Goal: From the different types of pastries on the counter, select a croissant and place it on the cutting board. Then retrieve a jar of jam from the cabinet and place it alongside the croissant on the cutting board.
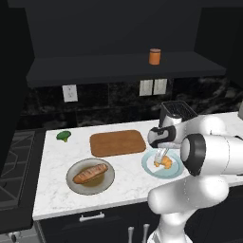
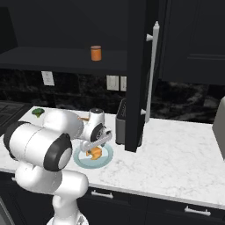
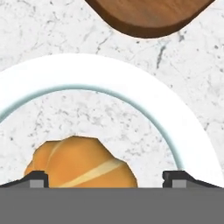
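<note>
Fingers (image 3: 107,177) lowered onto light-blue plate (image 1: 152,166), lower right of centre in left base view; spread wide, one tip either side of croissant (image 3: 81,162), not yet pinching it. In hand view, croissant at bottom centre between the two dark tips, a gap on the right side; left tip close to the pastry, contact unclear. Straddle looks like pre-grasp alignment, so closing would catch the roll across its body.

Croissant (image 1: 163,163) on plate rather than bare bench (image 1: 57,190), so pick must clear the rim. Cutting board (image 1: 117,143) just up-left of plate, bare, near it but apart; its rounded corner at top of hand view (image 3: 148,15). Short carry likely.

Long brown loaf (image 1: 90,173) on grey plate (image 1: 71,182), lower left of centre, well apart from fingers: wrong pastry, left alone. Broccoli floret (image 1: 63,135) at left edge of bench.

Jam jar (image 1: 154,56) upright on cabinet shelf (image 1: 95,71), upper right of centre, untouched. Cabinet door (image 2: 140,88) stands open in right base view, so the jar looks reachable.

Judged stage: first step, grasp about to close. Risk: croissant sliding on smooth plate.
</note>
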Motion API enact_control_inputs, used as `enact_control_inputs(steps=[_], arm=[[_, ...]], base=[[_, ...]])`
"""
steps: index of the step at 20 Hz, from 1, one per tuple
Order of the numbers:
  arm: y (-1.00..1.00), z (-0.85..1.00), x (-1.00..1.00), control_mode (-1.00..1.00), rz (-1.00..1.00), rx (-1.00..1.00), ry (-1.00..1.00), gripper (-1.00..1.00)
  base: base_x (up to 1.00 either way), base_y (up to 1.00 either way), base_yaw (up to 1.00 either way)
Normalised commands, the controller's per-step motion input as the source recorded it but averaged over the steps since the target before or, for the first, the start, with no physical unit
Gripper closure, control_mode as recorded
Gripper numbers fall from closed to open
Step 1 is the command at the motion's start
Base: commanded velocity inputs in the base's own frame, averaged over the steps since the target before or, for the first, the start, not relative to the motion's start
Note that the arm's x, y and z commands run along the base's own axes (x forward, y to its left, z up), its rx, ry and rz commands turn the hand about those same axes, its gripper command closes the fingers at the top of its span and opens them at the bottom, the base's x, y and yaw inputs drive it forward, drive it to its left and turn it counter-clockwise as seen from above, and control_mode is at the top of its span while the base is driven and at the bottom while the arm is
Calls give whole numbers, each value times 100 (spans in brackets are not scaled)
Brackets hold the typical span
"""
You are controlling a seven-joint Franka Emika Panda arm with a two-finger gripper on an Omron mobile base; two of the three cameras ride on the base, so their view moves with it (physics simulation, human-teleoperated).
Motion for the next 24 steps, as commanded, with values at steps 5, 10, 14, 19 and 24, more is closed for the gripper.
enact_control_inputs(steps=[5, 10, 14, 19, 24], arm=[[0, -27, 0, -100, 0, 2, 6, 100], [-5, 25, -1, -100, 0, 3, -2, 100], [8, 80, 10, -100, 0, 0, 0, 100], [36, 55, 62, -100, 0, 0, 7, 100], [24, 7, 84, -100, 0, 0, 0, 100]], base=[[0, 0, 0], [0, 0, 0], [0, 0, 0], [0, 0, 0], [0, 0, 0]])
